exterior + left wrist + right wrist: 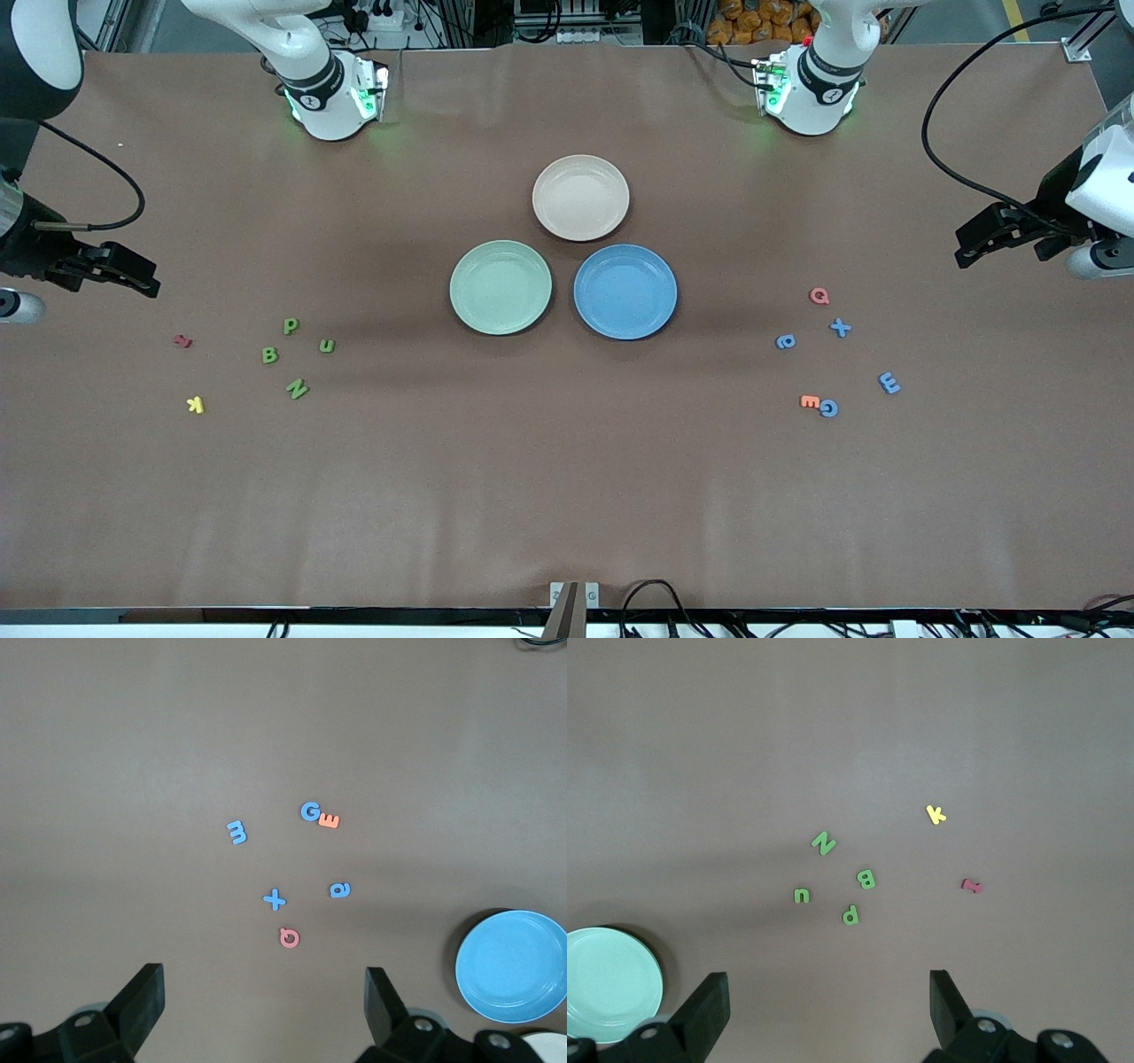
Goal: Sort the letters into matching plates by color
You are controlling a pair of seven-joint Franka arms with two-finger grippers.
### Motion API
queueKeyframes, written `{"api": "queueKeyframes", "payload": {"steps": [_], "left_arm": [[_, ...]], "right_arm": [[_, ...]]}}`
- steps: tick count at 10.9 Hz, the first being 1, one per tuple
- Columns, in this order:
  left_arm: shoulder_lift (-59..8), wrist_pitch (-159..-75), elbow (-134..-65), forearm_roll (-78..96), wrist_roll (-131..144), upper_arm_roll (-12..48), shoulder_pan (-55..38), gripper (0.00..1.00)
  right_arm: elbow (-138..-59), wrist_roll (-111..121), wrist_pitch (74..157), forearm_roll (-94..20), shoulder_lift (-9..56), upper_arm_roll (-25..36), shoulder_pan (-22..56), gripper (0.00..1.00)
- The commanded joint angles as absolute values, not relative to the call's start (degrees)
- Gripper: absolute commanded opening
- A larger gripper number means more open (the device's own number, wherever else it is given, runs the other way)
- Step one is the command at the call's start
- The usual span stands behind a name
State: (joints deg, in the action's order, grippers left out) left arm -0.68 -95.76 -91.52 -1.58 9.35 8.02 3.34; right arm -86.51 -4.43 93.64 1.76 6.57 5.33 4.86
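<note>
Blue G [829,408] lies unsorted on table; green plate [500,287], blue plate [625,291] empty; left claw [979,239], right claw [124,270] open, waiting over table ends.

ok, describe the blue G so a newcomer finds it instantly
Start at the round blue plastic plate and go toward the left arm's end of the table to the scattered foam letters. The flat blue foam letter G lies nearest the front camera there, the only one touching the orange foam letter E.
</note>
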Motion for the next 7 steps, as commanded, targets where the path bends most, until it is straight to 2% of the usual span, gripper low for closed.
{"api": "queueKeyframes", "payload": {"steps": [1,7], "left_arm": [[-0.5,-95.8,-91.1,-1.9,8.4,8.0,3.6,1.0],[-1.7,-96.1,-91.5,-2.0,8.3,8.1,5.3,1.0]], "right_arm": [[-86.2,-5.4,93.1,1.8,6.5,5.4,5.0,1.0],[-86.4,-5.4,93.0,1.8,6.5,5.4,5.1,1.0]]}}
